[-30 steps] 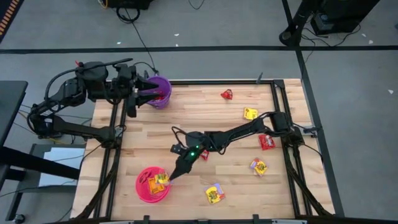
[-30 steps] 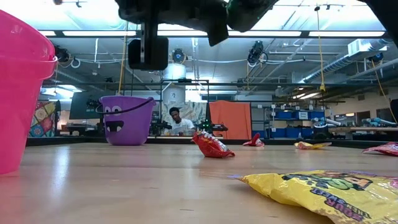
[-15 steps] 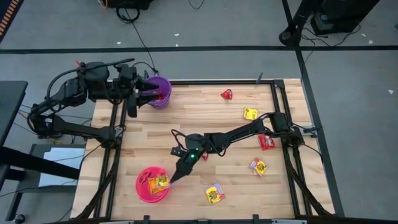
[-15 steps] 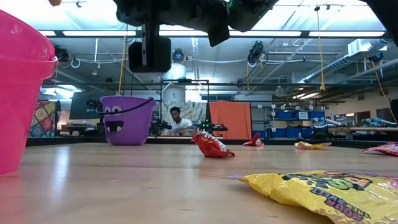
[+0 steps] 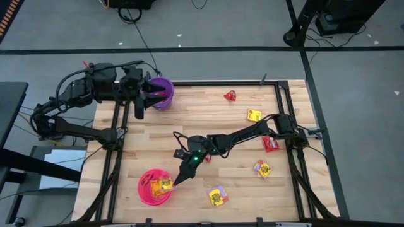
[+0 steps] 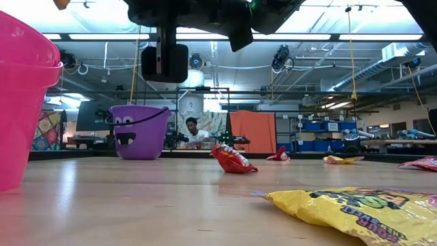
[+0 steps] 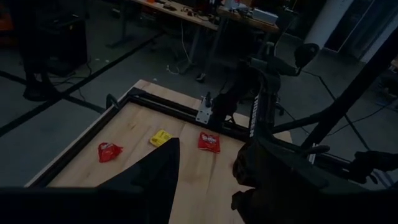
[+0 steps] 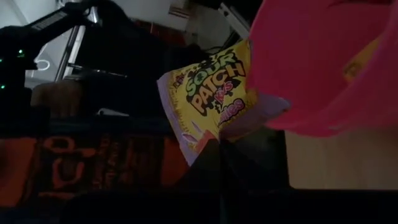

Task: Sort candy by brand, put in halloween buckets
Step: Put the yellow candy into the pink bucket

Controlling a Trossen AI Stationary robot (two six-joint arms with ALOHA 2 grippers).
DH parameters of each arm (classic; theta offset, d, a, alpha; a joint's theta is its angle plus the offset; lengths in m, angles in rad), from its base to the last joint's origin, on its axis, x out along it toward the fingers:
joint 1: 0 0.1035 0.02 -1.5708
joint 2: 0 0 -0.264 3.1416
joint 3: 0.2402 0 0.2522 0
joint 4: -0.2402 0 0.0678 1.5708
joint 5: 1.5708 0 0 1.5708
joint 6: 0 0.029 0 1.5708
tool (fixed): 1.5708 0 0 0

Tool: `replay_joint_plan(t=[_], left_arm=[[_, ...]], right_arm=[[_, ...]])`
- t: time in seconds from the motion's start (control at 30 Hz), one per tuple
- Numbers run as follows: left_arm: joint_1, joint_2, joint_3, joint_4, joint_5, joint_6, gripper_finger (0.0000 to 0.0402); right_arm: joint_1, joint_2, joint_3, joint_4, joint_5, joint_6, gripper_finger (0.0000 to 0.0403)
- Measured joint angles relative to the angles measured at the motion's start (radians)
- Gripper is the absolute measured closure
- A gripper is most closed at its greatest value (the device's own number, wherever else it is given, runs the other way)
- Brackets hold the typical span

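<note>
Reaching over the pink bucket (image 5: 154, 187), the right gripper (image 5: 173, 181) pinched a yellow packet (image 8: 208, 99) at its rim. The left gripper (image 5: 151, 96) hung spread above the purple bucket (image 5: 163, 94). Other packets lay scattered on the table (image 5: 208, 120).

The wooden bench (image 5: 208, 126) carries a pink bucket (image 5: 150, 193) just beside the right tool (image 5: 175, 181), a purple bucket (image 5: 165, 88) at the left tool (image 5: 151, 94), and candy packets, red (image 5: 230, 96) and yellow (image 5: 218, 197), scattered beyond the right tool.
</note>
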Motion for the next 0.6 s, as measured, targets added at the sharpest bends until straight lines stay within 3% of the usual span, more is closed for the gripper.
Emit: replay_joint_plan(t=[0.47, 0.6], left_arm=[[0.0, 0.013, 0.0, 0.007, -0.001, -0.002, 0.0191], [0.0, 0.013, 0.0, 0.008, -0.001, -0.002, 0.0191]], right_arm=[[-0.006, 0.0, 0.005, -0.074, 0.196, -0.174, 0.0398], [-0.009, 0.0, 0.105, -0.166, 0.214, -0.295, 0.0398]])
